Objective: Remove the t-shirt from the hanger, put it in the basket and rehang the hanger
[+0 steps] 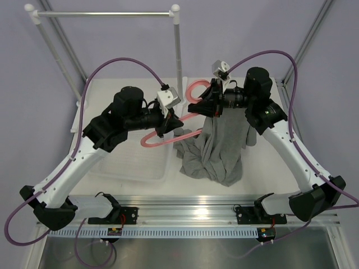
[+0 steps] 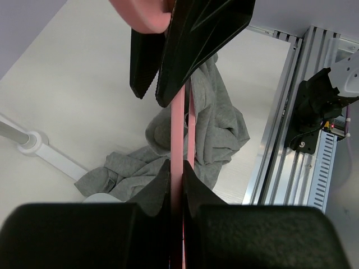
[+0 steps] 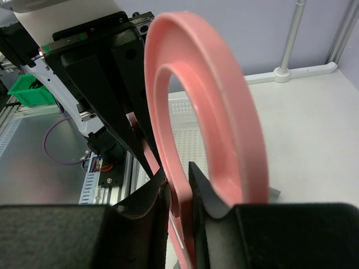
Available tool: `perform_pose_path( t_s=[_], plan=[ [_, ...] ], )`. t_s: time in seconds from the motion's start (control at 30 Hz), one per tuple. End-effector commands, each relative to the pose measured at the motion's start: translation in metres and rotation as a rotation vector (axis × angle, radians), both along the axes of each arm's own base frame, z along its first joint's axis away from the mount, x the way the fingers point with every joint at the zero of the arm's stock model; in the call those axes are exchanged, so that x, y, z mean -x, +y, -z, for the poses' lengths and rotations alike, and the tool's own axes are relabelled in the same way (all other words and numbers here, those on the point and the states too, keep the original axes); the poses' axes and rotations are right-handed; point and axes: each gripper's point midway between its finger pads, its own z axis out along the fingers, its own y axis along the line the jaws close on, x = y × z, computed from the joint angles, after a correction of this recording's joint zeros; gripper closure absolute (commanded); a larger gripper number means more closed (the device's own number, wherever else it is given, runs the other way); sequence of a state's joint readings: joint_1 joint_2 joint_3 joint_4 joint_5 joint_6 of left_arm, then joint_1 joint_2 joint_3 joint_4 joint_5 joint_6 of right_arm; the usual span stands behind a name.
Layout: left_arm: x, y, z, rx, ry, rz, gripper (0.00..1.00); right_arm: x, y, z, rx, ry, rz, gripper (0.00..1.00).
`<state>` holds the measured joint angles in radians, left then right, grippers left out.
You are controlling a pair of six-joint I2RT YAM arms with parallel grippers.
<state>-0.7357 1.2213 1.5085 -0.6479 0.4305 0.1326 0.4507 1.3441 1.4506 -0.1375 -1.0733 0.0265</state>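
One grey shirt (image 1: 213,151) droops bunched off the right end of the hanger (image 1: 160,141), and its lower folds are heaped on the worktop (image 1: 263,162) straight beneath the hanger. Whether any of it is threaded on the frame, I can't tell from these views.

The hanger is up in the air, held level-ish, with its hook (image 1: 196,88) pointing toward the back. Two hands are on it. The left hand (image 1: 168,124) is clamped on the frame toward the hanger's left end, and the wrist view shows its fingers (image 2: 157,185) pinched tight on the thin pink bar. The right hand (image 1: 205,109) is around the neck just under the hook, fingers (image 3: 147,199) slightly open and loosening on both sides of the pink plastic.

Below the hanger's left end, a clear tray (image 1: 134,162) sits on the worktop. Behind the hook stands the white rail (image 1: 178,50).
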Motion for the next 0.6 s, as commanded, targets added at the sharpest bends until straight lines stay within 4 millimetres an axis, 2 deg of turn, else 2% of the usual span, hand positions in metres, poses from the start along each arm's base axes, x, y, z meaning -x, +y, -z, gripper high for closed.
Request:
perform_pose_path(
  t_s=[0.0,0.03,0.07,0.13,0.33,0.4,0.5,0.57],
  plan=[
    [-0.016,0.0,-0.023,0.049,-0.053,-0.052,1.0,0.005,0.0,-0.015,-0.032,-0.014,0.002,0.74],
    [-0.016,-0.001,-0.022,0.049,-0.051,-0.052,1.0,0.005,0.001,-0.015,-0.034,-0.011,0.002,0.72],
    [-0.016,-0.001,-0.02,0.046,-0.048,-0.052,1.0,0.004,0.001,-0.016,-0.035,-0.013,0.007,0.64],
    [-0.019,-0.002,-0.019,0.045,-0.041,-0.058,1.0,0.0,0.001,-0.015,-0.033,-0.005,0.022,0.57],
    [-0.018,-0.001,-0.028,0.09,-0.051,-0.079,1.0,-0.016,0.003,-0.003,-0.018,0.037,0.085,0.42],
    [-0.018,0.004,-0.035,0.105,-0.063,-0.108,1.0,-0.021,0.002,-0.001,-0.019,0.048,0.122,0.24],
    [-0.02,0.016,-0.04,0.105,-0.044,-0.179,1.0,-0.049,-0.008,-0.003,-0.02,0.066,0.317,0.24],
    [-0.022,0.022,-0.042,0.101,-0.041,-0.22,1.0,-0.055,-0.012,0.003,-0.001,0.086,0.364,0.24]
  ],
)
